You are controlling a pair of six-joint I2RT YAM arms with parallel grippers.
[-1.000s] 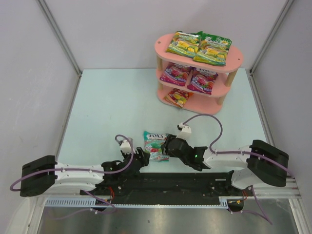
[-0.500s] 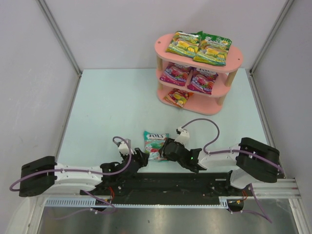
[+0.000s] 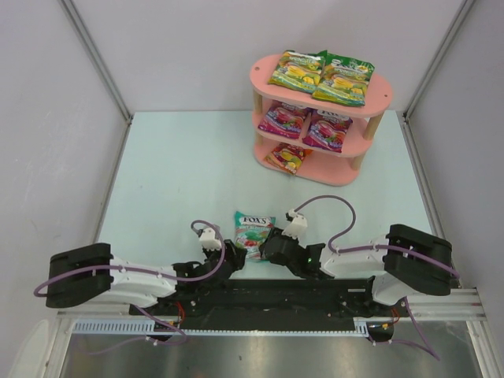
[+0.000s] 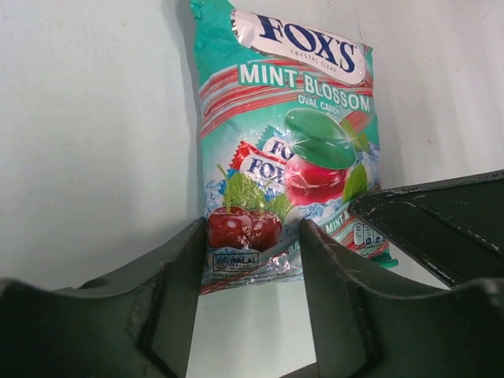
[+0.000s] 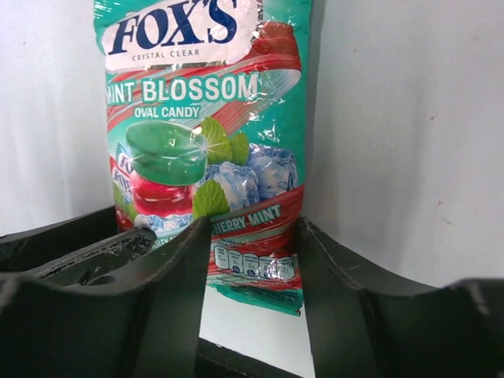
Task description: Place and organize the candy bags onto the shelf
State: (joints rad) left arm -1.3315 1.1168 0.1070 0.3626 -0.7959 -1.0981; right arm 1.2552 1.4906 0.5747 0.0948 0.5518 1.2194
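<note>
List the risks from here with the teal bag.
1. The left gripper and right gripper crowd the near edge of the teal bag side by side; they might collide on closing.
2. The bag lies flat and glossy on the table, so an edge pinch could slip.
3. On the shelf, free room seems to be beside the orange bag, under a board: it could snag.

On the shelf (image 3: 261, 77) I see two top bags (image 3: 295, 71), two middle bags (image 3: 283, 120) below them, and one bottom bag (image 3: 287, 157). The sixth bag (image 3: 253, 230) lies on the counter (image 3: 181, 173) front-left of the shelf, between the left pincer (image 4: 250, 268) and the right pincer (image 5: 252, 260).
</note>
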